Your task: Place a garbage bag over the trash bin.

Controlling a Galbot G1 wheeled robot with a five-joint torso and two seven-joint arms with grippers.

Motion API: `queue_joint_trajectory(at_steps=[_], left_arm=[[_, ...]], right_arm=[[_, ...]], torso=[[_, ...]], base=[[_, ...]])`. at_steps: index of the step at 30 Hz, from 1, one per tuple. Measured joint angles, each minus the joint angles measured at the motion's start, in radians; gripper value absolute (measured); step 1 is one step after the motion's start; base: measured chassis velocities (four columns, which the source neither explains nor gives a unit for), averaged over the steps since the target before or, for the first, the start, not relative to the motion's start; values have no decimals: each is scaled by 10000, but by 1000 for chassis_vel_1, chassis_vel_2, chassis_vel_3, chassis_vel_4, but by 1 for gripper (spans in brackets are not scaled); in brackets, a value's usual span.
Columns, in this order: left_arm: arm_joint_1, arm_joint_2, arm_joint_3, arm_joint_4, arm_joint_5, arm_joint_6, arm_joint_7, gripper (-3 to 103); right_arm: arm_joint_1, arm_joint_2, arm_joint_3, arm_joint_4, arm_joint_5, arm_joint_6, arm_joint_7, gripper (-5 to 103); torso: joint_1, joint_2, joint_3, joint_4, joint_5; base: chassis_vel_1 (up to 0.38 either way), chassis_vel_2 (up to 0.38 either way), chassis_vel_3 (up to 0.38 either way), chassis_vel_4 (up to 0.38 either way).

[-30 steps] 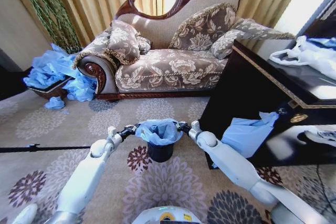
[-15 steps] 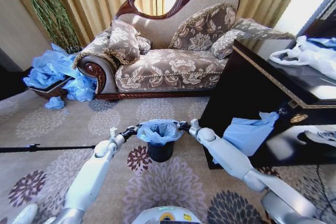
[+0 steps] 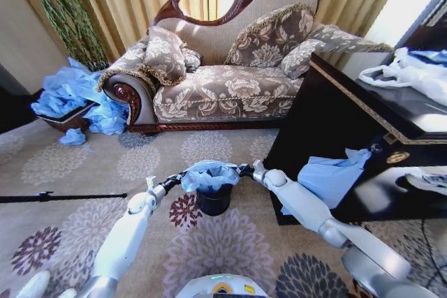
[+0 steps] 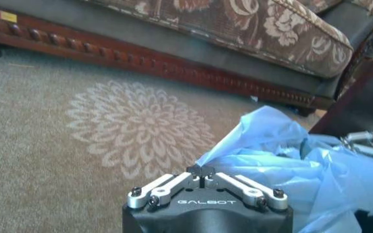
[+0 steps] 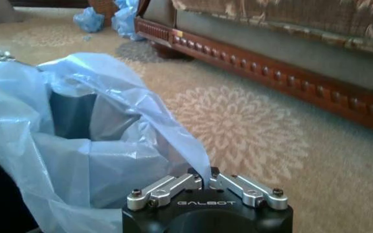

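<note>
Right now the trash bin (image 3: 213, 202) is standing upright on the patterned carpet (image 3: 84, 165), in front of the robot and between its 2 arms, with the garbage bag (image 3: 208, 174) sitting in and over its mouth. In the head view the light-blue film is bunching up above the rim and draping a little way down the black wall, while most of the wall is showing bare below it.

The left tool (image 3: 171, 183) is reaching in from the robot's left and is touching the bag's edge at the left side of the rim. In the left wrist view its 2 fingertips are meeting around a pinch of the blue plastic (image 4: 277, 165), so the left tool (image 4: 201, 171) is clamped on the garbage bag.

The right tool (image 3: 242, 169) is coming in from the robot's right and is meeting the bag at the right side of the rim. In the right wrist view its tips are pressed together on a fold of film, so the right tool (image 5: 204, 173) is likewise gripping the bag (image 5: 76, 145), and the dark inside of the bin (image 5: 73, 114) is showing through the open mouth.

Behind the bin, well apart, a floral sofa (image 3: 223, 75) is standing against the curtains, and a dark cabinet (image 3: 335, 137) is sitting to the robot's right.
</note>
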Motion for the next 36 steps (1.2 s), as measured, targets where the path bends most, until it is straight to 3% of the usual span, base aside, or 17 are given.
queue_joint_trajectory(at_steps=[10, 17, 24, 36], left_arm=[[20, 204, -27, -740, 148, -116, 106, 0], [-207, 83, -18, -320, 19, -106, -96, 0], [-196, -85, -127, 268, -580, 21, -556, 0], [167, -70, -189, 354, -623, 13, -199, 0]], right_arm=[[546, 465, 88, -339, -52, -115, 135, 0], [607, 821, -57, -966, -426, 4, -16, 0], [907, 1385, 170, -2016, -1253, 399, -557, 0], [964, 1150, 249, -2555, -2304, 1044, -1579, 0]], torso=[[0, 0, -1, 5, 0], [0, 0, 0, 0, 0], [0, 0, 0, 3, -1], [0, 0, -1, 2, 0]], base=[[0, 0, 0, 0], [0, 0, 0, 0], [0, 0, 0, 0], [0, 0, 0, 0]])
